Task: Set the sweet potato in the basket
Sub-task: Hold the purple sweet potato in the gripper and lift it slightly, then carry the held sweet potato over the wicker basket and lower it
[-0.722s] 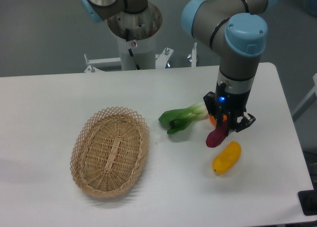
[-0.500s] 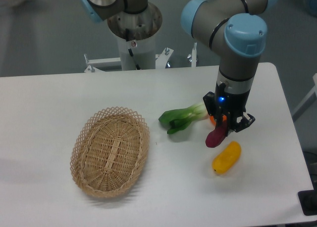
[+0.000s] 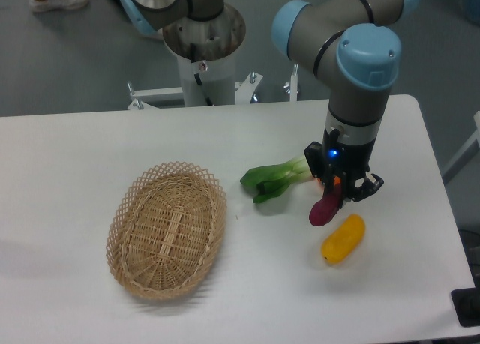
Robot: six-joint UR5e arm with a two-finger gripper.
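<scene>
**Sweet potato gripped in the hand, right of the basket**

The hand (image 3: 335,195) is clamped on the sweet potato (image 3: 325,208), whose upper end sits between the fingers while its dark reddish-purple body hangs tilted below them. The tuber is smooth and tapered. It hangs well to the right of the basket (image 3: 166,229), an oval, shallow tray of light tan wicker with a lacy looped rim, lying flat on the white surface (image 3: 90,149). Between tuber and basket lies a bok choy (image 3: 276,177), green leaves pointing toward the basket, pale stalk toward the hand. A glossy yellow-orange oblong vegetable (image 3: 343,238) lies just right of and below the tuber. A round orange fruit (image 3: 324,182) peeks out behind the fingers. The strip of surface between bok choy and basket is bare.
</scene>
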